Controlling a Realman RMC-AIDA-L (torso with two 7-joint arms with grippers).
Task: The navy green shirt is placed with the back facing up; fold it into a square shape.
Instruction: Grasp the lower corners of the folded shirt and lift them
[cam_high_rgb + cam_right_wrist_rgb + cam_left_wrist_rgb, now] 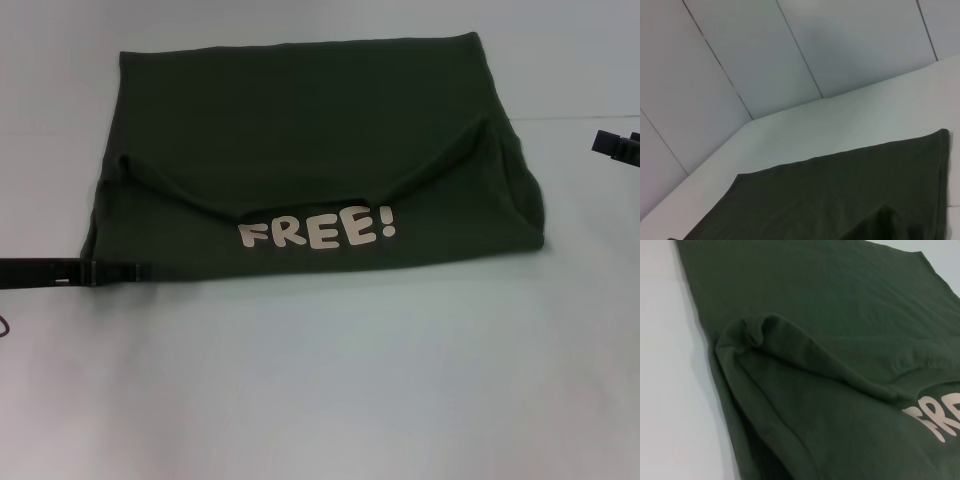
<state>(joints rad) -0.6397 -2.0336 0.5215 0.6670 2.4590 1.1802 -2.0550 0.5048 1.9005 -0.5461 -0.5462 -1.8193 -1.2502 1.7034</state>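
Observation:
The navy green shirt (300,130) lies on the white table, its near part folded up over the back so a flap with cream "FREE!" lettering (318,230) faces up. The flap's upper edge sags into a curved ridge. My left gripper (140,270) reaches in low from the left, its tip at the shirt's near left corner. My right gripper (600,142) hovers off the shirt's right side, apart from the cloth. The left wrist view shows the shirt (830,315) close up, with the folded ridge and part of the lettering (940,420). The right wrist view looks across the shirt's (840,195) flat back.
White table surface (320,380) stretches wide in front of the shirt and around it. Grey wall panels (790,50) stand behind the table's far edge.

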